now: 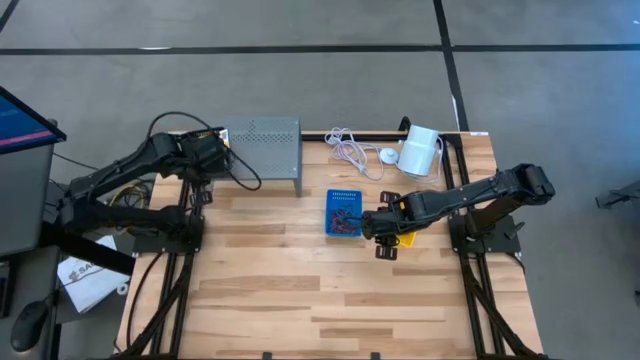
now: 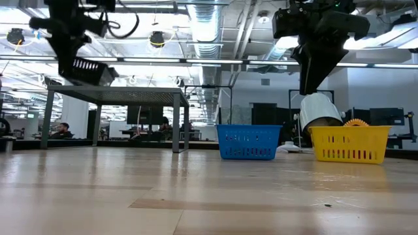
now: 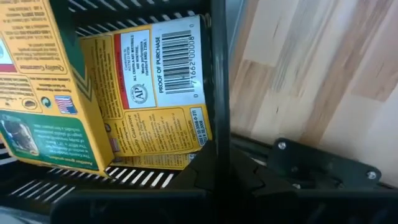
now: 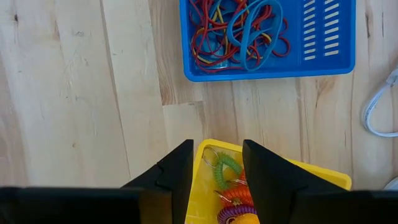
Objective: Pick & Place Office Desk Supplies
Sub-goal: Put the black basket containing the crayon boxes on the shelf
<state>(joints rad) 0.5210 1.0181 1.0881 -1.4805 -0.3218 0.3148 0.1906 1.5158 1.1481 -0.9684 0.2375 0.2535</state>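
My two arms over a wooden desk point(image 1: 300, 290) with office supplies.

My right end effector point(image 4: 216, 163) hovers with its fingers parted, holding nothing, directly above the yellow bin point(image 4: 208, 180), which holds green, orange and purple coil loops point(image 4: 231, 186). The blue bin point(image 4: 267, 37) just beside it is full of rubber bands point(image 4: 239, 31). My left end effector point(image 3: 214, 158) is clamped on the rim of the black bin point(image 3: 217, 68) at the desk's far left corner, yellow card packets point(image 3: 149, 87) inside.

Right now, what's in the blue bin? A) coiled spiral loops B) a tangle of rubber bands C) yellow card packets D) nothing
B: the right wrist view shows the blue bin holding a tangle of red, yellow and blue rubber bands; the coiled spiral loops lie in the yellow bin instead.
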